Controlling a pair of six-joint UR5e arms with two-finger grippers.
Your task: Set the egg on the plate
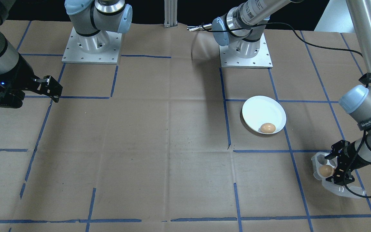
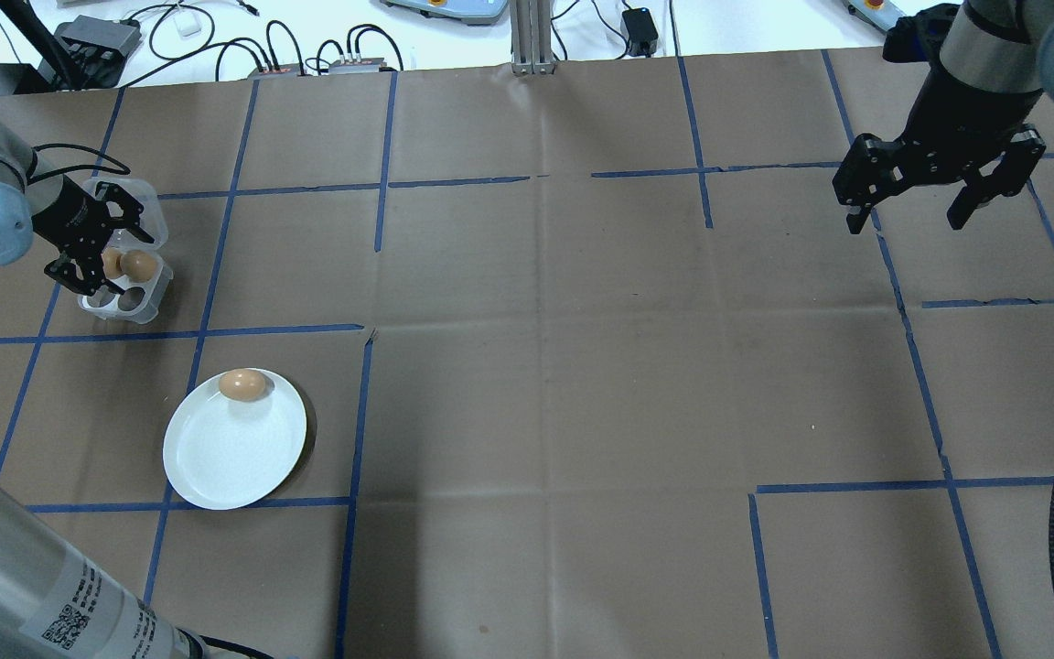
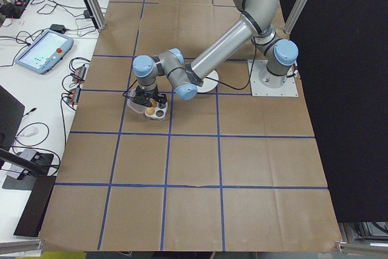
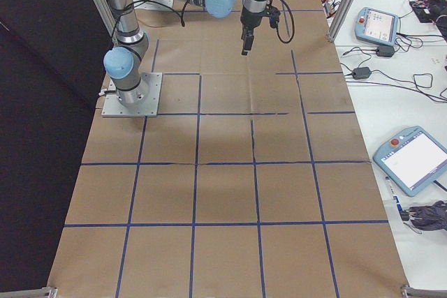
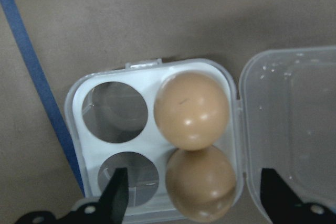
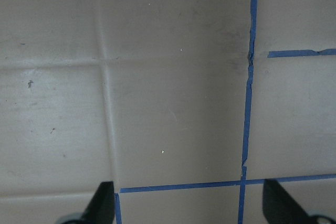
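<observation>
White plate (image 2: 232, 448) sits on the paper-covered table (image 2: 545, 366) in the robot's left half, toward the robot's edge. One brown egg (image 2: 243, 384) lies on the plate, at the part of the rim farthest from the robot, touching the plate's inner slope.

Clear plastic four-cup egg carton (image 2: 124, 297) stands in the table's left half, beyond the plate, well apart from it. Lid (image 5: 294, 124) is hinged open and lies flat beside the tray. Left wrist view: two brown eggs fill the two cups next to the lid, one (image 5: 191, 109) fully shown, the other (image 5: 200, 182) just below it and touching it. The two cups away from the lid show bare plastic.

Left gripper (image 2: 92, 245) hangs directly over the carton with its jaws spread apart. In the wrist view its fingertips (image 5: 116, 195) straddle the row holding the lower egg, one tip over the vacant cup, the other over the lid side; neither tip touches the egg. Nothing is grasped.

Right gripper (image 2: 939, 197) is raised above the table's right half, jaws spread wide, holding nothing. Its wrist view shows only brown paper and blue tape lines (image 6: 247, 108) beneath it.
</observation>
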